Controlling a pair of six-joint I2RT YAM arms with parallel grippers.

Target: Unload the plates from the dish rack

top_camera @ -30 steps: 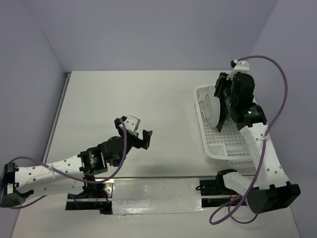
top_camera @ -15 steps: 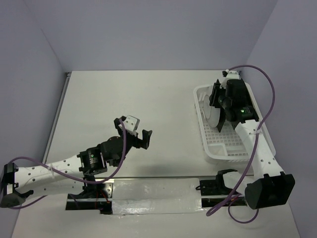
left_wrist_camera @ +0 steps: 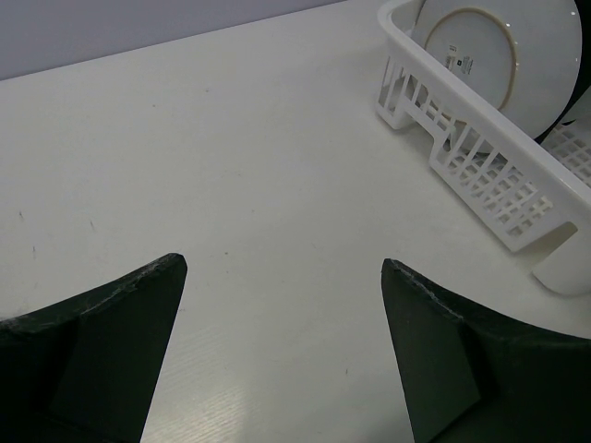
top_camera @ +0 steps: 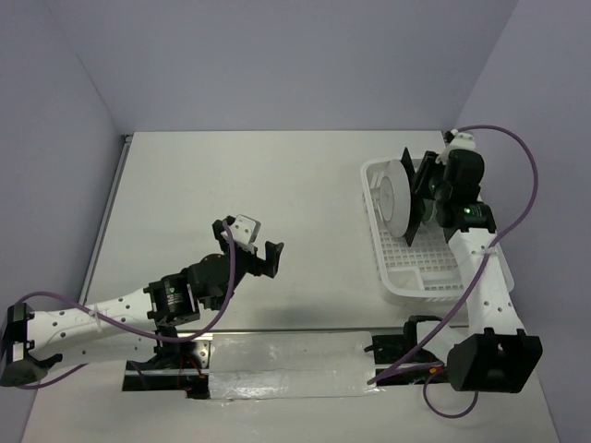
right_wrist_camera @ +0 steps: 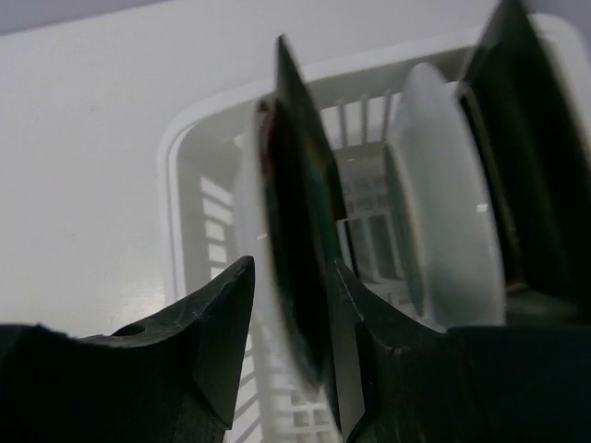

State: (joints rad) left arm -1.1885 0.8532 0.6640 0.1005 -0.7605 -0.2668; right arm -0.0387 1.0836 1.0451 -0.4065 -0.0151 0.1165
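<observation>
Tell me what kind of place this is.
Probably a robot test bench, not a kitchen: a bare white table inside plain lilac walls, with only a dish rack of plates on it.

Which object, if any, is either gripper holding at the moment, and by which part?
The right gripper straddles the top edge of an upright black-rimmed plate in the white plastic dish rack; a firm clamp cannot be confirmed. The left gripper is open, holding nothing.

We take this for a robotics lab test cell, not a kitchen. The white table (top_camera: 277, 185) is boxed in by plain lavender walls (top_camera: 277, 65) behind it and on both sides. Along its near edge a metal mounting rail (top_camera: 286, 369) carries the arm bases, with purple cables (top_camera: 522, 152) looping above.
</observation>
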